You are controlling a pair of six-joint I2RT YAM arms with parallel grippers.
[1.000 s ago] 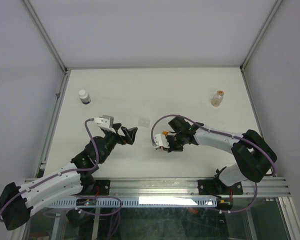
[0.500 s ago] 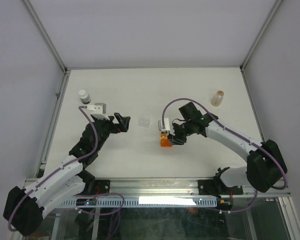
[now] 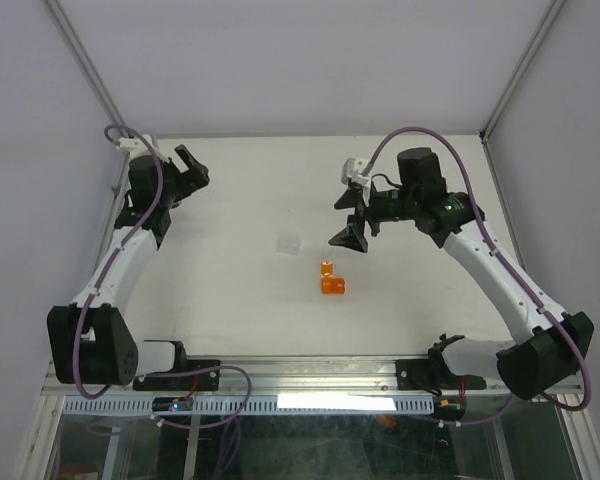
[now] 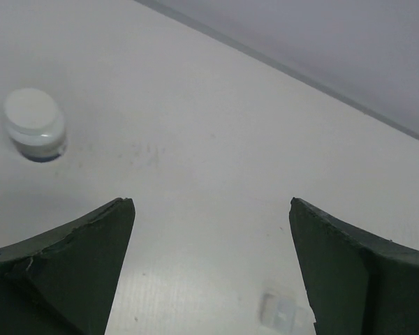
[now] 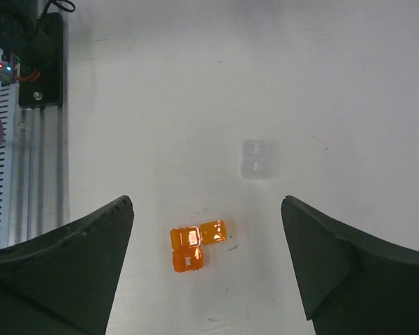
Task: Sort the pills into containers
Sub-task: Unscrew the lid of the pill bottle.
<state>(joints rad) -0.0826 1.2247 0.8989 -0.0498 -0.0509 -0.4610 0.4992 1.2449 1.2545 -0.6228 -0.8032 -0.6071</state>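
- Cup: the orange cup (image 3: 331, 285) is translucent and boxy. From the right wrist it reads as three small square orange faces set together in an L. I cannot tell whether it has pills in it.
- It lies on the table near the middle, toward the near side, touching nothing else.
- The clear box (image 3: 288, 243) is faint and pale, and sits apart from the cup toward the far left.
- The white bottle (image 4: 33, 124) stands upright with its pale cap up and a dark band at its foot. It is near the left fingers, in the far-left part of the table.
- My right gripper (image 5: 207, 200) is spread wide above the cup and holds nothing.
- My left gripper (image 4: 211, 202) is also spread wide, with only table and the clear box seen between its fingers.
- The table (image 3: 400, 300) is white and matte, with faint scuffs.
- A metal rail (image 3: 310, 372) with wiring runs along its near edge.
- The walls are pale grey, framed by aluminium posts.
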